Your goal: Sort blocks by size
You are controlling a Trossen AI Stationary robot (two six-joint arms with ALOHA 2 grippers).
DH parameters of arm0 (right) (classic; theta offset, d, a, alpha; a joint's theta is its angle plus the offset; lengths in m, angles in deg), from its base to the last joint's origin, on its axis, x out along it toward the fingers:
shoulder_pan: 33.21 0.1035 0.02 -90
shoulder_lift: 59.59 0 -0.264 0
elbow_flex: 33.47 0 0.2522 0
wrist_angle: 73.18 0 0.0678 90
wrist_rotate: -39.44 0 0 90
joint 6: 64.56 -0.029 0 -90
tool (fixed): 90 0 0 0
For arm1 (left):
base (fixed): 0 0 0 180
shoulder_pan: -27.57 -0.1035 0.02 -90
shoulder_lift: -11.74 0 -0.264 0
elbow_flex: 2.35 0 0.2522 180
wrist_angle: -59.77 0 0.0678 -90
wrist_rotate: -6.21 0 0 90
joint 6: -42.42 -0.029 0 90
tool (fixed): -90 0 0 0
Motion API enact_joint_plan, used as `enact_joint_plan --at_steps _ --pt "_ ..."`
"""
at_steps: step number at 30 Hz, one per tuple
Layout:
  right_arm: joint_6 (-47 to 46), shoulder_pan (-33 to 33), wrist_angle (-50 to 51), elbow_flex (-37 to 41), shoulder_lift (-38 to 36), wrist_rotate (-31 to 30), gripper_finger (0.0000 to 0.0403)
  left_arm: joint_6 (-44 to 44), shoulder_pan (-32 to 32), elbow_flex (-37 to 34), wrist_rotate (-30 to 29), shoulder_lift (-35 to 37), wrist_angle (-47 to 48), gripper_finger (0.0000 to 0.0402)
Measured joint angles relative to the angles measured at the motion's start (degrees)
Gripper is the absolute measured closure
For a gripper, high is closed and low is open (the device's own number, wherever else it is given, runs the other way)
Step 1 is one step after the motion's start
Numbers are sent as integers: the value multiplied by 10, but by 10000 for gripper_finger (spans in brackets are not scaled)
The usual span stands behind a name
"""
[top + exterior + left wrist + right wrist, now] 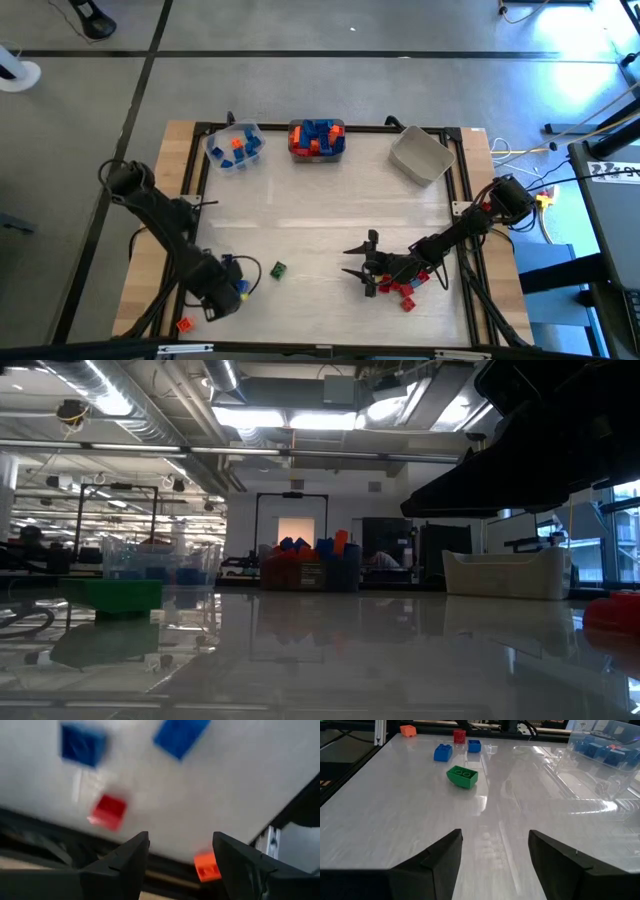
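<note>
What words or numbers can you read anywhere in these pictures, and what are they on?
None can be read.
Black and white markings on the stand right of the table: too small and blurred to read.
The green block, the other blocks and the bins show no writing.

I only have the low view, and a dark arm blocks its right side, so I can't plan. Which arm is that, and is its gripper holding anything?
Observer: The right arm; its right gripper is open and empty, facing the small green studded plastic brick.
Operator: And the left?
Observer: The left gripper is open too, at the front-left corner beside two blue plastic bricks.
Operator: Any strays?
Observer: One orange plastic brick lies near the front-left edge, on the white surface.
</note>
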Motion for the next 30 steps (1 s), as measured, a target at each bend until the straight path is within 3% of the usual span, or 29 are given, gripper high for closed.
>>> enact_joint_plan --at_steps 5,12,16,30 --pt "0 0 0 0 0 0 173 63 43 0 58 -23 -18 192" --pt "0 0 0 0 0 0 173 133 93 0 83 -66 -109 192" --pt "-1 0 0 0 0 0 173 161 115 0 127 -96 -139 192" --pt "-8 0 -1 0 0 21 173 154 156 -9 158 -150 -142 192"
